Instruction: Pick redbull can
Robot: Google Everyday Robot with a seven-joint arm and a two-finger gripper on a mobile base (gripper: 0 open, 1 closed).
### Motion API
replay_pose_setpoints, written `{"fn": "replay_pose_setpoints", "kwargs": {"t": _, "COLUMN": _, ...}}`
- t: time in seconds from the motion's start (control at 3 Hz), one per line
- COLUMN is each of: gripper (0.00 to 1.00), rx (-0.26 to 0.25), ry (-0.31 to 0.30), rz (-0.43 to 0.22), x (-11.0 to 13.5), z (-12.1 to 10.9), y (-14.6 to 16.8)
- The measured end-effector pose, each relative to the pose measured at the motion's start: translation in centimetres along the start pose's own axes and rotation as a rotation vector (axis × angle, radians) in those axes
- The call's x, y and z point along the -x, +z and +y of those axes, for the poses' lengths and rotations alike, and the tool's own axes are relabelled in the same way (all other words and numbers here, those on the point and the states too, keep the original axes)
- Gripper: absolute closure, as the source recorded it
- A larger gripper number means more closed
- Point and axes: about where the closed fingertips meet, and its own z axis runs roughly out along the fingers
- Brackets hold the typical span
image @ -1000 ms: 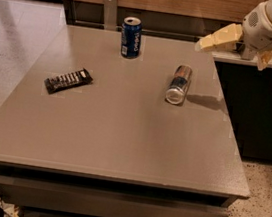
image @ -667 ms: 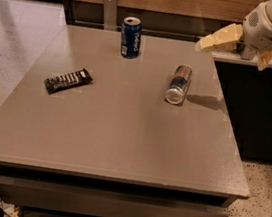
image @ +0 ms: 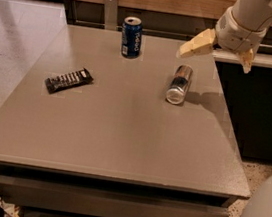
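- Gripper (image: 214, 59): hangs over the far right edge of the table (image: 121, 139). Its two cream fingers (image: 196, 43) are spread wide apart and hold nothing.
- Redbull can (image: 180, 84): lies on its side on the right part of the table, with bare tabletop all round it.
- Key relation: the can lies near and slightly left of the gripper, and lower. The left finger's tip stands just beyond the can's far end. How high the gripper is above the tabletop cannot be read surely from this single view.
- Long axis: runs roughly far-to-near, the near silver end tipped a little leftward. A grasp would likely need the fingers to straddle the can across this axis, from left and right.
- Distractors: an upright Pepsi can (image: 131, 37) stands at the far centre, well apart from the target. A dark snack bar (image: 69, 80) lies on the left.
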Motion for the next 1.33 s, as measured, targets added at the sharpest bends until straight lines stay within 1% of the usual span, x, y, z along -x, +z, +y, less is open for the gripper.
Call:
{"fn": "replay_pose_setpoints", "kwargs": {"t": 0.33, "gripper": 0.00, "rx": -0.017, "ry": 0.028, "rz": 0.088, "x": -0.5, "z": 3.0, "y": 2.5}}
{"fn": "replay_pose_setpoints", "kwargs": {"t": 0.67, "gripper": 0.00, "rx": -0.017, "ry": 0.042, "rz": 0.133, "x": -0.4, "z": 4.5, "y": 4.0}}
{"fn": "replay_pose_setpoints", "kwargs": {"t": 1.0, "gripper": 0.00, "rx": -0.017, "ry": 0.041, "rz": 0.169, "x": 0.3, "z": 5.5, "y": 5.6}}
{"fn": "replay_pose_setpoints", "kwargs": {"t": 1.33, "gripper": 0.00, "rx": -0.015, "ry": 0.057, "rz": 0.210, "x": 1.0, "z": 5.7, "y": 7.5}}
